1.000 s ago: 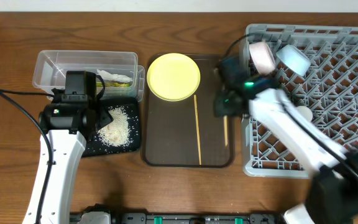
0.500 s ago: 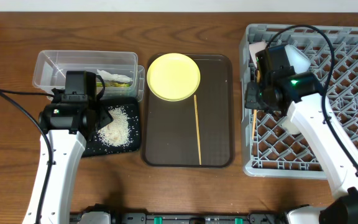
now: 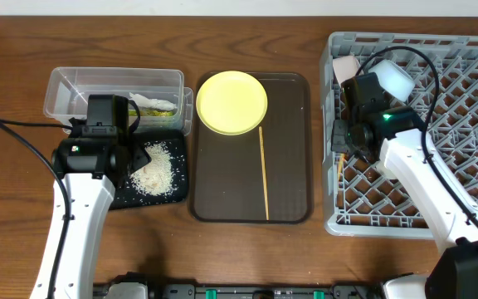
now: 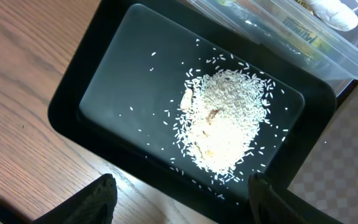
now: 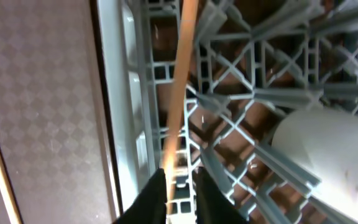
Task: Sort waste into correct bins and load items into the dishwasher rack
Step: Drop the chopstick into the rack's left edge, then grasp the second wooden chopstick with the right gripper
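Chopstick (image 5: 180, 93) newly let go by my opening right gripper (image 5: 180, 190), just inside the dishwasher rack's (image 3: 471, 83) left wall, over its lattice. A second chopstick (image 3: 264, 174) lies on the brown tray (image 3: 222, 183) left of the rack. Farther left of the rack, my left gripper (image 4: 185, 196) hangs wide open, empty, over the rice (image 4: 225, 121).

A wooden table (image 3: 247, 257) of warm brown, its grain running sideways, fills nearly the whole overhead view and lies beneath both the left gripper (image 4: 180, 186) and the right gripper (image 5: 180, 180). Beyond the grippers, along the table's far edge, runs a thin pale strip (image 3: 222, 7), too narrow to tell whether it is wall or floor. The light is soft and even across the wood.
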Available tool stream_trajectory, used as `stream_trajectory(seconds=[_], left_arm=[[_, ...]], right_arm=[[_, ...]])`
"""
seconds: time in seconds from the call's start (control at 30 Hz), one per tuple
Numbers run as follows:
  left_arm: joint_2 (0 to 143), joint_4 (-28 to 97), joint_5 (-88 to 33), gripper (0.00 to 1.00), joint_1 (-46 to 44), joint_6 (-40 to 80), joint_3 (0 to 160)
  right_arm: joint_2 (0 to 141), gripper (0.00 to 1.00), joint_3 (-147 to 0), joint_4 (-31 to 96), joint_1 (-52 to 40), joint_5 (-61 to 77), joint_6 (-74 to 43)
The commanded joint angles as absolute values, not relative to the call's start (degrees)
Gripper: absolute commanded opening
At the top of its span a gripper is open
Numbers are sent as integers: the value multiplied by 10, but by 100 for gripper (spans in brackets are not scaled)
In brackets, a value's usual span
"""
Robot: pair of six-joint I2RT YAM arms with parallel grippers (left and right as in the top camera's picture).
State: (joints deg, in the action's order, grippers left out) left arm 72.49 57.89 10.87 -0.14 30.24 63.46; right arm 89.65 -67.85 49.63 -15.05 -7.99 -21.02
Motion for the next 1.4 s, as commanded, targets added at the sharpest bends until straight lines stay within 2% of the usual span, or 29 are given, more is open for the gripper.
stream_trajectory(seconds=[0.0,0.13,0.43,0.73,1.03,1.17,1.37], left_arm=[[723,581,111,70,1,310,639],[723,581,111,70,1,309,639],[723,580,111,70,1,310,639],[723,580,111,70,1,310,639],[723,580,111,70,1,310,639],[723,580,111,70,1,310,639],[723,580,111,70,1,310,639]], right_arm=[[902,22,-679,483,-149,-92,-190],[902,25,-690,455,-154,-75,-165],[903,27,-694,363,-222,80,-146],[959,29,-693,351,-331,18,-185],[1082,28,-693,338,-378,17,-238],[1115,23,-693,338,-386,17,-263],[1126,1,-693,370,-386,-38,-290]])
